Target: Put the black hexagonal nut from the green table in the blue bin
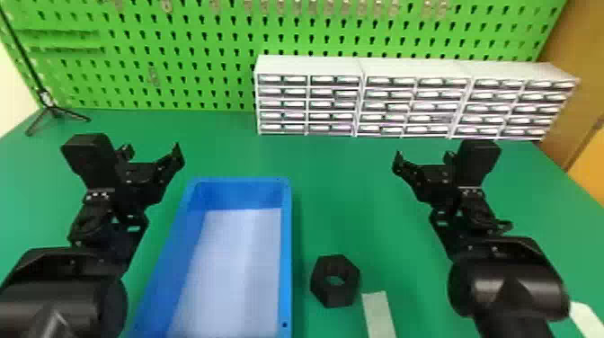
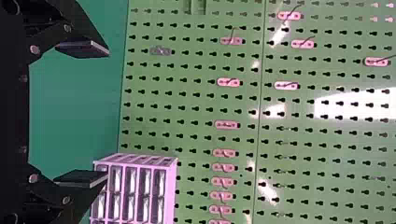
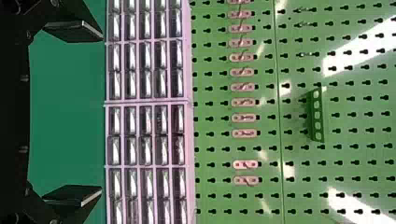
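At the far left I see a thin black tripod (image 1: 55, 111) standing on the smooth green counter (image 1: 344, 193), before a bright green pegboard (image 1: 179, 56) punched with rows of keyhole-shaped slots. Next comes my left tool (image 1: 153, 152), raised above the counter with its flat, angular black fingers spread wide and nothing between them. Just to the right of that arm lies the blue bin (image 1: 286, 251), long and rectangular, smooth-walled, with a rounded rim and a pale, whitish bottom (image 1: 233, 269).

The black hexagonal nut (image 1: 323, 288) lies flat on the counter, just beside the bin's right wall: chunky, dark, six-sided, with a round hole through its middle. Close to its right is a flat, pale strip (image 1: 379, 314). Farther back, against the pegboard, stand white drawer units (image 1: 361, 103), boxy, with rows of small, glossy fronts. My right tool (image 1: 423, 158) is up over the counter in front of them, its black fingers well apart and empty too. Beyond, at the right, rises a smooth, brown-orange panel (image 1: 577, 67).
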Controlling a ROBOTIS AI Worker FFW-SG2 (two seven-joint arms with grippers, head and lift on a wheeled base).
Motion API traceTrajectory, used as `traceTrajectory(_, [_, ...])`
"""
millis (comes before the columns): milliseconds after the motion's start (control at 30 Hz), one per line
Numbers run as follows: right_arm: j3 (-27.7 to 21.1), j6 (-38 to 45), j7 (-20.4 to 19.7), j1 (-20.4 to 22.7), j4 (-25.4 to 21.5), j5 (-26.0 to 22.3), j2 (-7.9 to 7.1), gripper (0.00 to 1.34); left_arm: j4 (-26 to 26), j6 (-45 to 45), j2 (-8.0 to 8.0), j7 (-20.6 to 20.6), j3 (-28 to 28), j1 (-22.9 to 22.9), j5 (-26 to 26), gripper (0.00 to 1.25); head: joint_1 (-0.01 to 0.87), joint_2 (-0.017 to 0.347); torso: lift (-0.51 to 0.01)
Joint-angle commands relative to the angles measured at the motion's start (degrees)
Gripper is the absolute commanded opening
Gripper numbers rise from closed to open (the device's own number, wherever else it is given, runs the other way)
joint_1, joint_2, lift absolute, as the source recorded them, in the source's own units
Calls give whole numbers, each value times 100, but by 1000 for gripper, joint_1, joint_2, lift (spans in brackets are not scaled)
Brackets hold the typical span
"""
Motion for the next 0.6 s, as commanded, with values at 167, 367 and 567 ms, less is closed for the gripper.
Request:
traceTrajectory(167, [0,1,0,0,-3,-5,-9,1190,0,-1,0,0,0,0,9,913,686,28,-96])
traceTrajectory(367, [-18,115,0,9,-56,-75,-27,1190,0,-1,0,0,0,0,18,913,686,28,-96])
traceTrajectory(567, [-70,554,18,114,-328,-189,-132,1193,0,-1,0,0,0,9,26,913,686,28,-96])
